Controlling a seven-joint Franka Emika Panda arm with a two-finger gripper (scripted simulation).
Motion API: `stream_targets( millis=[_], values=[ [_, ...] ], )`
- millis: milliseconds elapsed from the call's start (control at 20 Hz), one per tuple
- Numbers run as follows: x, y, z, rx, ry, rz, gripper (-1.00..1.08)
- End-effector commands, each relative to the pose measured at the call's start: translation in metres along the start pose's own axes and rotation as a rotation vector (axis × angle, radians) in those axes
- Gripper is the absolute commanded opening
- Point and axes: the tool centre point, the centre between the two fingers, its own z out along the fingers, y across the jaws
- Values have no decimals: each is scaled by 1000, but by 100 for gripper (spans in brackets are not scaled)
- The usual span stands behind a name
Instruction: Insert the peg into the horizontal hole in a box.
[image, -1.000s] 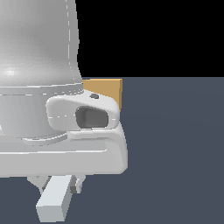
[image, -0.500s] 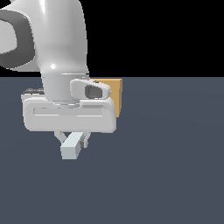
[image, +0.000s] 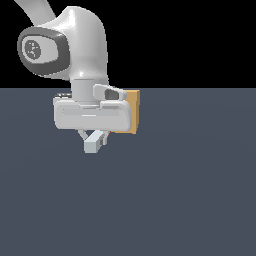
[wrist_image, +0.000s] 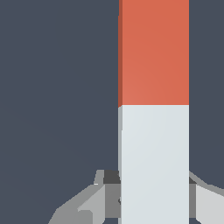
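Note:
My gripper (image: 94, 136) is shut on the peg (image: 93, 142), whose pale grey-white end points toward the camera in the exterior view. In the wrist view the peg (wrist_image: 154, 109) runs lengthwise, grey-white half between my fingers (wrist_image: 83, 205), orange-red half beyond. The tan box (image: 131, 112) stands behind my hand on the exterior view's right, mostly hidden by it. The hole is hidden. The peg hangs above the dark floor, close to the box.
The dark grey-blue floor (image: 175, 200) spreads all around. The arm's white links (image: 75, 45) rise above the hand on the exterior view's left.
My hand with the peg has moved away from the camera, toward the box, and appears smaller. The grip on the peg is unchanged.

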Motion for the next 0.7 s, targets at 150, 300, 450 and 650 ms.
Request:
stream_targets(
  millis=[150,300,450,650],
  values=[
    [36,-1,-4,-2,0,30,-100],
    [50,-1,-6,-2,0,40,-100],
    [59,0,-7,-2,0,47,-100],
    [65,0,-7,-2,0,51,-100]
  ],
)
